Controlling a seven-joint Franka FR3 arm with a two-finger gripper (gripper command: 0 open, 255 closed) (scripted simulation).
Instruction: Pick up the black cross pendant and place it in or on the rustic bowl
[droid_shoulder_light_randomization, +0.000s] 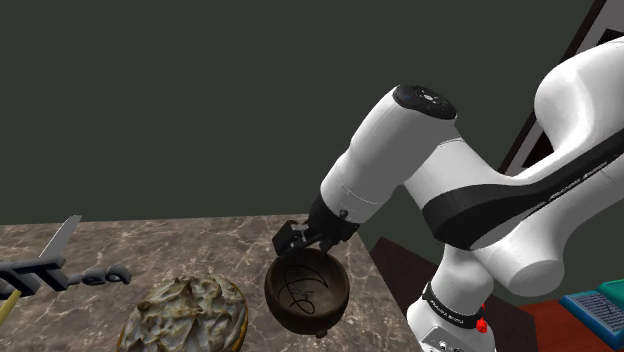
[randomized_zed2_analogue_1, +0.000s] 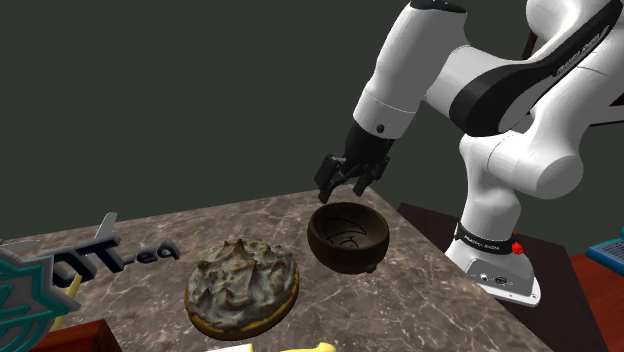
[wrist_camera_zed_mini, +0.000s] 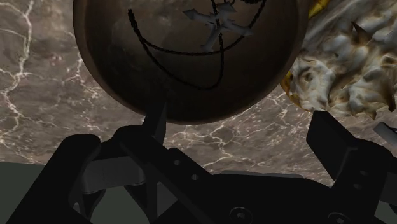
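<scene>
The black cross pendant (wrist_camera_zed_mini: 216, 25) lies inside the brown rustic bowl (wrist_camera_zed_mini: 114, 76), flat on its inner floor, with its thin black cord looped around it across the bowl's inside. In the shoulder view the pendant (droid_shoulder_light_randomization: 300, 288) shows as dark lines within the bowl (droid_shoulder_light_randomization: 290, 318), and in the second exterior view the pendant (randomized_zed2_analogue_1: 348, 238) shows faintly in the bowl (randomized_zed2_analogue_1: 345, 258).

The jaws stand wide apart and hold nothing. They hang just above the bowl's rim on the side away from the pie, without touching it. The white arm (droid_shoulder_light_randomization: 400, 150) slopes down to them from above the bowl.

The bowl sits upright on the brown marbled counter (droid_shoulder_light_randomization: 200, 245). A meringue-topped pie (droid_shoulder_light_randomization: 185, 312) sits near the bowl on the same counter (randomized_zed2_analogue_1: 420, 290), the pie (randomized_zed2_analogue_1: 243, 283) apart from the bowl. A grey object (droid_shoulder_light_randomization: 40, 268) lies well beyond the pie, far from the bowl.
</scene>
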